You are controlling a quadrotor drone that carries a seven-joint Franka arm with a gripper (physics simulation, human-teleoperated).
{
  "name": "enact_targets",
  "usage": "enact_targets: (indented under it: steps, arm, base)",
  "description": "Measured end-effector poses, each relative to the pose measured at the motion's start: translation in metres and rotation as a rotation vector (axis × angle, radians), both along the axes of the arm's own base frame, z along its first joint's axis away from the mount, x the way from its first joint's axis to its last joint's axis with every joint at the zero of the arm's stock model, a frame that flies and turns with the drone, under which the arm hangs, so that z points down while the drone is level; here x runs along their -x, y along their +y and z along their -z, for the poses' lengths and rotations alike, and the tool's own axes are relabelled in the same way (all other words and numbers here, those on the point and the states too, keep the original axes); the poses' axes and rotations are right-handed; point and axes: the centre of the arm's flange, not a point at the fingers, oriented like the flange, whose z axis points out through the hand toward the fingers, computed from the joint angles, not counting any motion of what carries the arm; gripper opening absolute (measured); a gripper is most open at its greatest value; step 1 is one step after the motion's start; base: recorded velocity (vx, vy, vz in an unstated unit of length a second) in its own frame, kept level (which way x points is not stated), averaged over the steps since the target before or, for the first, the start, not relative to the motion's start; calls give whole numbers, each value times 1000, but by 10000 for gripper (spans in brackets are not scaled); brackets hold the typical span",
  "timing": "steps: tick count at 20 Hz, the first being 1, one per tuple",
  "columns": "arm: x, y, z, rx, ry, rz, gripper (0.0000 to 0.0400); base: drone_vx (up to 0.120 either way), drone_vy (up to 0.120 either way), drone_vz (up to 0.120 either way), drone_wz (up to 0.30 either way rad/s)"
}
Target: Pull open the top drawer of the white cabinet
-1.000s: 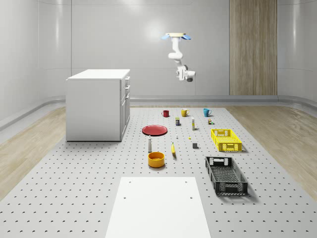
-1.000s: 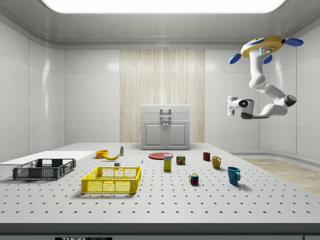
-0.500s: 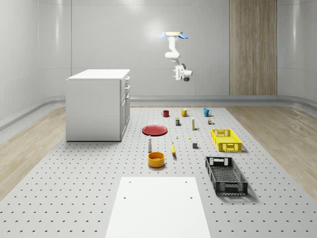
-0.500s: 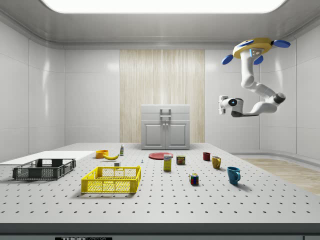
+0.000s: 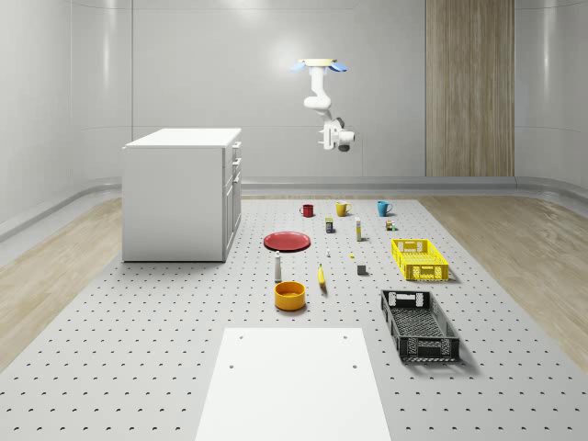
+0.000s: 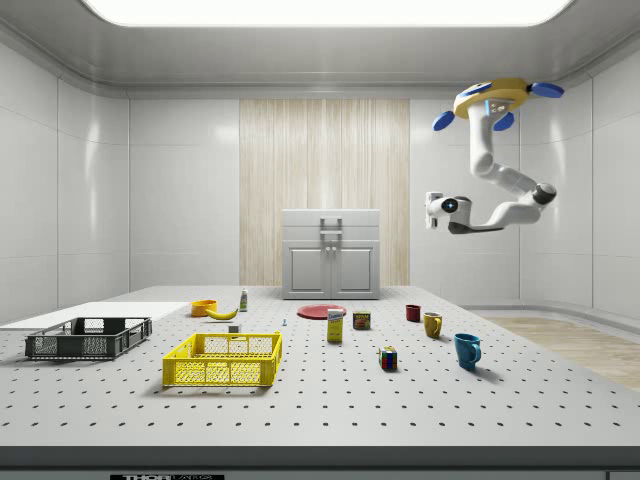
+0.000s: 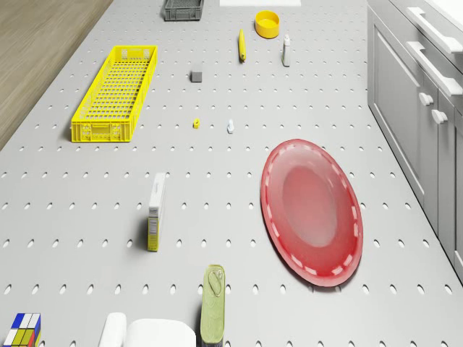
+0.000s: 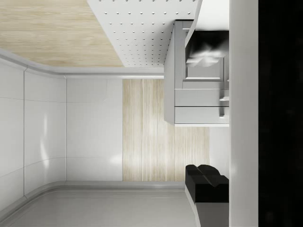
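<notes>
The white cabinet (image 5: 179, 197) stands at the whole-scene view's left, its drawer front facing the table. Its top drawer (image 6: 331, 219) sits flush with the front and carries a bar handle. The drone (image 5: 321, 65) hovers high over the table's far end, above the mugs, at the side view's right (image 6: 492, 97). The arm hangs down and bends toward the cabinet. My gripper (image 6: 430, 209) floats at about cabinet-top height, well away from the drawer. The wrist view looks at the cabinet (image 8: 199, 90) from a distance, with the top drawer (image 8: 196, 115) shut.
A red plate (image 7: 311, 210) lies on the table before the cabinet (image 7: 405, 94). Red, yellow and blue mugs (image 5: 342, 209) line the far edge. A yellow crate (image 5: 420, 258), black crate (image 5: 419, 323), orange bowl (image 5: 289, 295) and small items sit on the table.
The drone and arm have drifted toward the cabinet, leftward in both the whole-scene and side views. The gripper is nearer the drawer. The drawer has not moved.
</notes>
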Motion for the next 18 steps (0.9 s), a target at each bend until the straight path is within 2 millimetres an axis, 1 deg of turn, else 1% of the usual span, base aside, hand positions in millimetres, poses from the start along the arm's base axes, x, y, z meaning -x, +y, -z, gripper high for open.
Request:
enact_targets:
  steps: [18]
  arm:
    - [0,0,0,0,0,0,305]
  base:
    - [120,0,0,0]
